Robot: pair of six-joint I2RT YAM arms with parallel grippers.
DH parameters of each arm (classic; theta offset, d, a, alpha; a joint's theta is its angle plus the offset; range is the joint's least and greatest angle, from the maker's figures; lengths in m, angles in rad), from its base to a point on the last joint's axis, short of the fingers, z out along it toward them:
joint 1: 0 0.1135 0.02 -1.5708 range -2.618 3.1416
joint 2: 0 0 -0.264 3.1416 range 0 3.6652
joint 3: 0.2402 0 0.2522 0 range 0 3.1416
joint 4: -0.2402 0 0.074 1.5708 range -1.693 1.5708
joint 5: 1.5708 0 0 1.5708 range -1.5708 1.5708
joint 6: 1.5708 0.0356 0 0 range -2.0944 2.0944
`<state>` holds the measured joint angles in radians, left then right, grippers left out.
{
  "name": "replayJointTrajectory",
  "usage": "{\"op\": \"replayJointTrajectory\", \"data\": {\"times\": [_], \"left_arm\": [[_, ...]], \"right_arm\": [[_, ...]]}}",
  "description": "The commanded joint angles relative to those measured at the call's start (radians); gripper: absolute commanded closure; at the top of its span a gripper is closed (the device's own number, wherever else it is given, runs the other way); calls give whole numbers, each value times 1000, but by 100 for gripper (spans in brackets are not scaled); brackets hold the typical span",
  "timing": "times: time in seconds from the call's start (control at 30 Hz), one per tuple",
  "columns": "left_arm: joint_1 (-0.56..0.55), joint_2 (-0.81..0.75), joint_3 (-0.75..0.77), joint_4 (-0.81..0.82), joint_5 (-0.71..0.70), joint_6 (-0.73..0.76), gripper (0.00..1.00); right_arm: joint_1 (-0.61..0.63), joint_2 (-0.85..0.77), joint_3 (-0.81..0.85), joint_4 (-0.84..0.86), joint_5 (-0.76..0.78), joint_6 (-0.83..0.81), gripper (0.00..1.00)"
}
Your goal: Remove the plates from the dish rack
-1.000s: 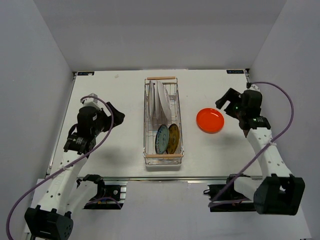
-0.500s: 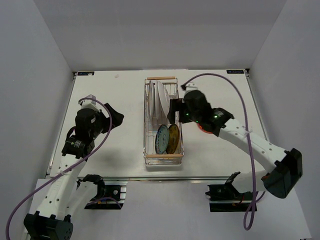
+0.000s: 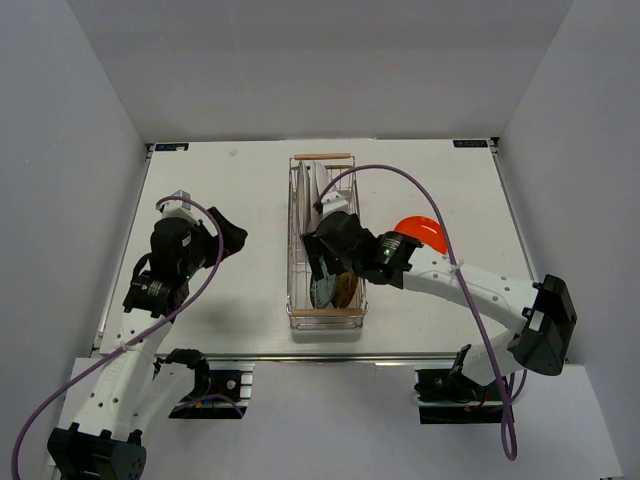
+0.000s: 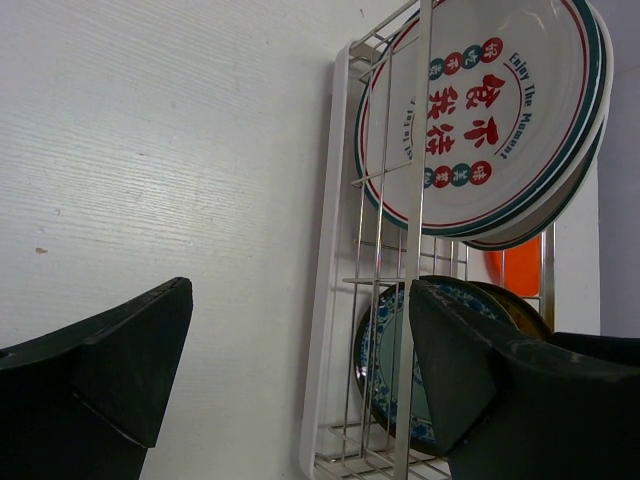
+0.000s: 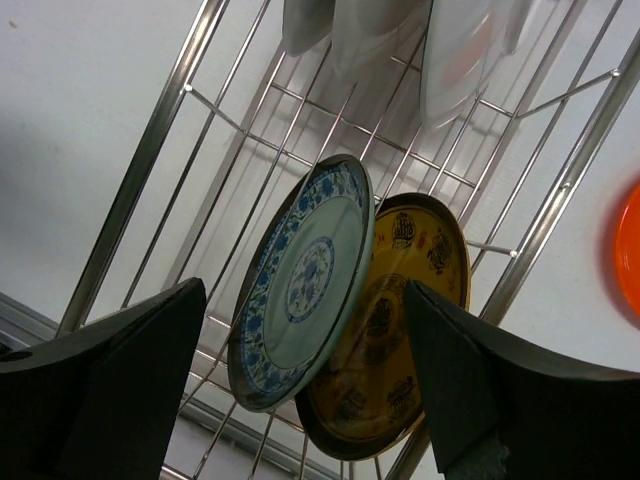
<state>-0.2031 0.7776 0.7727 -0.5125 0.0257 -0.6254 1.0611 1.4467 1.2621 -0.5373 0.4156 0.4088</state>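
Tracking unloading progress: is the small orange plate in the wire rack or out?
Out. The small round orange plate lies flat on the white table, to the right of the silver wire dish rack.

Robotics lab test cell; white table (image 3: pixel 230 300) boxed by plain grey walls (image 3: pixel 70 150) on three sides; left arm (image 3: pixel 120 350) and right arm (image 3: pixel 480 290) bolted to metal rail (image 3: pixel 330 358) at near edge; purple cables (image 3: pixel 372 167) looping loose; dish rack (image 3: pixel 322 156) mid-table.
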Motion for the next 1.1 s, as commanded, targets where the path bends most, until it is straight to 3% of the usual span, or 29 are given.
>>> {"op": "replayJointTrajectory", "data": {"times": [0.0, 0.17, 0.4, 0.5, 0.7, 0.8, 1.07], "left_arm": [[-4, -17, -1, 9, -9, -5, 2], [-4, -18, -3, 6, -10, -7, 2], [-4, -34, -1, 0, -10, -13, 2], [-4, -40, -3, 2, -10, -14, 2], [-4, -31, -3, -1, -12, -14, 2], [-4, -28, -3, -1, -44, -16, 2], [-4, -28, 7, -15, -52, -19, 2]], "right_arm": [[11, -3, 11, -15, 55, 21, 16], [16, 24, 3, -38, 55, 80, 36], [11, 93, 51, -174, 117, 192, 40], [11, 107, 54, -179, 108, 214, 45], [13, 104, 49, -156, 95, 228, 63], [14, 101, 69, -150, 95, 225, 78], [11, 81, 158, -190, 146, 199, 95]]}}
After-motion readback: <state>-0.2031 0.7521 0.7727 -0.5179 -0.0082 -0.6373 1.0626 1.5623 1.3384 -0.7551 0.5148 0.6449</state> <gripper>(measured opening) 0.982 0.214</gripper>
